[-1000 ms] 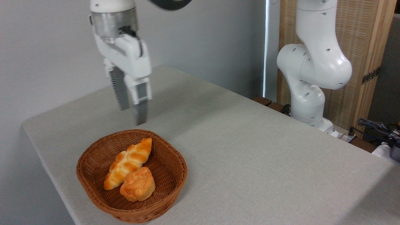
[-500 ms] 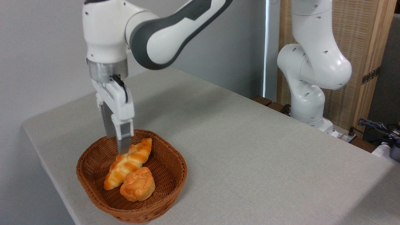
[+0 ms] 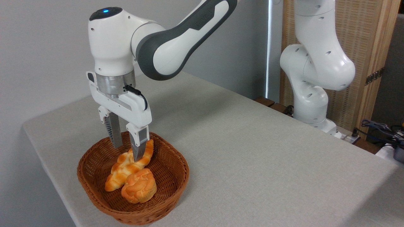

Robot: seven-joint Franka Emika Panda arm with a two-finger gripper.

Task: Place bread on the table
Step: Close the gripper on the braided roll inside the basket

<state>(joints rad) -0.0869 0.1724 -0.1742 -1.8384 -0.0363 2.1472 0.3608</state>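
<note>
The bread (image 3: 126,170) is lying inside the basket (image 3: 94,189) on the bench (image 3: 252,151), just behind the bun (image 3: 139,186). The end effector (image 3: 127,151) is straddling the bread's upper half, fingers apart.

We can read no text, label, brand or number here. On the grey band of the robot arm (image 3: 202,19) we see a faint embossed marking, but it is too small and too blurred for us to make out its letters.
</note>
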